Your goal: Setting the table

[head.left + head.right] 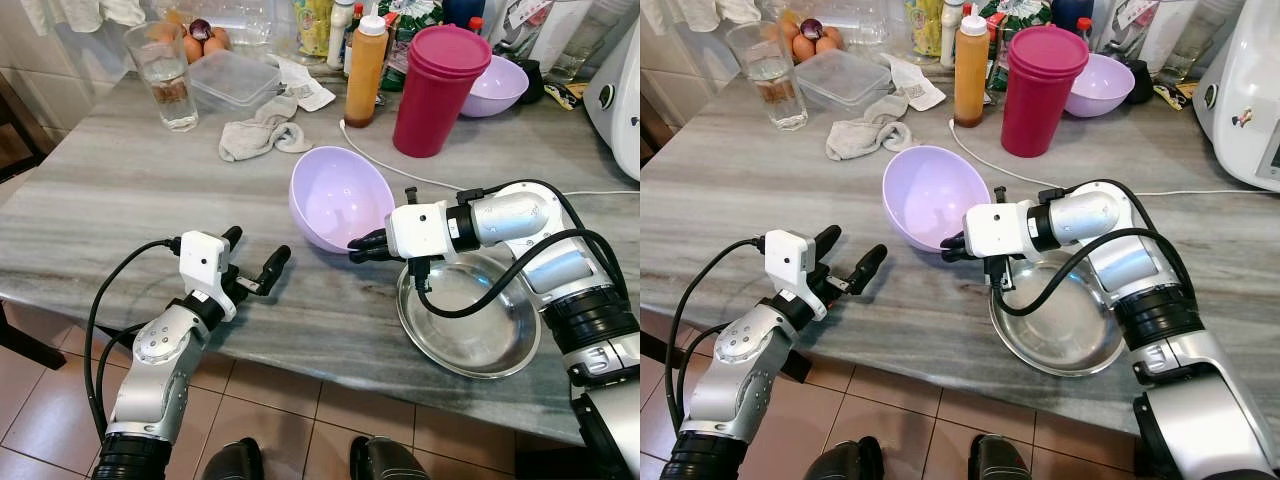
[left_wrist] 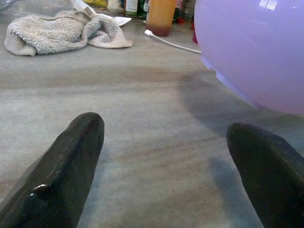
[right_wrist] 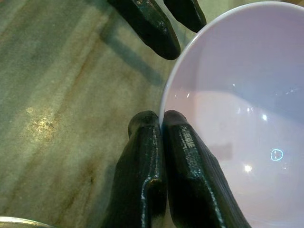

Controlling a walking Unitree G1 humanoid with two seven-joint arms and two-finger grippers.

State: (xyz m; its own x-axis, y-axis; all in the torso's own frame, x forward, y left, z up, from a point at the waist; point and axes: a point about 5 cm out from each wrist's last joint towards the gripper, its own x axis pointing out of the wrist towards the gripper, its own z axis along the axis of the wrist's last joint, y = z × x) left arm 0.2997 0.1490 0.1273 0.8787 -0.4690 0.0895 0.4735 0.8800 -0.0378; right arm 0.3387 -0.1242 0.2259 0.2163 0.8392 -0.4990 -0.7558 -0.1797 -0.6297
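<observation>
Lilac bowl [image 1: 338, 197] is held tipped just above the desk [image 1: 120, 190], mouth facing toward the robot and slightly up, low rim edge clear of the desk surface; round, so no real long axis. It is just beside the steel bowl [image 1: 470, 318], on the far-left side of it. Right gripper [image 1: 366, 246] jaws clenched on the lilac bowl's near rim, one finger inside, one outside, rim pinched between them per the right wrist view. Right forearm runs roughly level across above the steel bowl, elbow bent, wrist pointing to the robot's left. Left gripper [image 1: 256, 264] hovers low at the desk's near edge, left of the lilac bowl, jaws released and spread wide, nothing between them, pointing toward the bowl's outer wall. Left forearm angles up from below the desk edge. Behind the lilac bowl: grey rag [image 1: 258, 131], orange bottle [image 1: 365, 68], magenta tumbler [image 1: 435, 90], second lilac bowl [image 1: 492, 86].
</observation>
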